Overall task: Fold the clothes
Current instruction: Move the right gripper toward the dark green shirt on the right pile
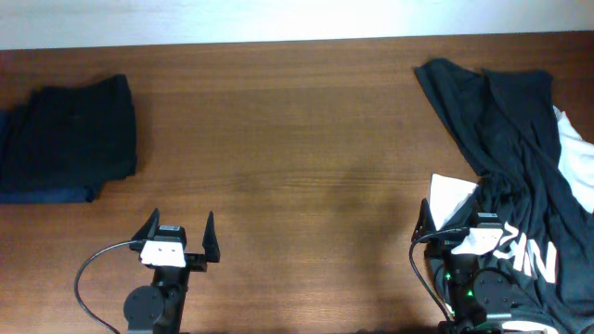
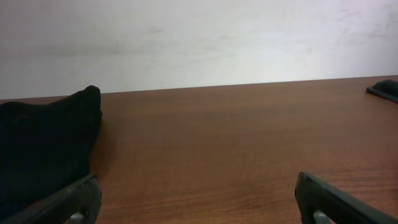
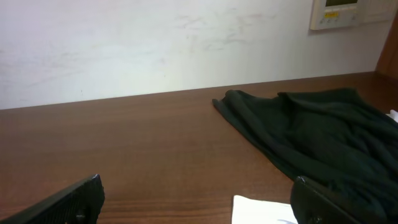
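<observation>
A folded dark garment (image 1: 67,137) lies at the table's left edge; it also shows at the left of the left wrist view (image 2: 43,146). An unfolded black garment with white print (image 1: 520,148) is spread crumpled along the right side; it shows in the right wrist view (image 3: 311,134). A white patch of cloth (image 1: 450,199) lies by its near edge, also seen in the right wrist view (image 3: 261,210). My left gripper (image 1: 181,237) is open and empty over bare wood near the front. My right gripper (image 1: 452,223) is open and empty, at the white patch.
The brown wooden table (image 1: 297,139) runs to a white wall at the back. A wall control panel (image 3: 339,12) shows at the upper right of the right wrist view.
</observation>
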